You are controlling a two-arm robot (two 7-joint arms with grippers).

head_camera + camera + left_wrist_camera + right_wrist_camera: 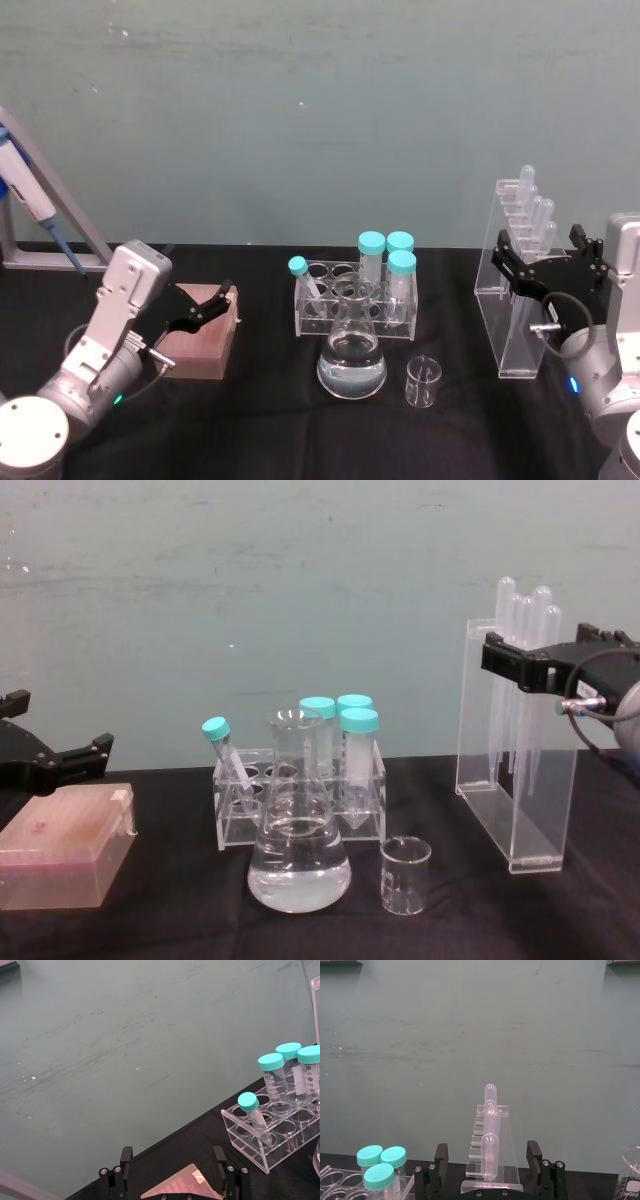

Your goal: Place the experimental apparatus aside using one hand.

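Observation:
The tall acrylic stand [518, 300] with plastic pipettes stands at the table's right side. My right gripper [545, 255] is open at its upper part, with one finger on each side of the pipette tops. In the right wrist view the stand [490, 1160] sits between the two fingers [441, 1154]. I cannot tell if they touch it. The conical flask [351, 355], holding clear liquid, and the small beaker [423, 382] stand at the centre front. My left gripper [215, 303] hangs open over a pink box [198, 335] at the left.
A clear rack [330, 300] with teal-capped tubes stands just behind the flask. A pipettor on its stand [35, 205] is at the far left. Another glass vessel's rim [630, 1175] shows beside the right gripper. Black cloth covers the table, and a green wall lies behind.

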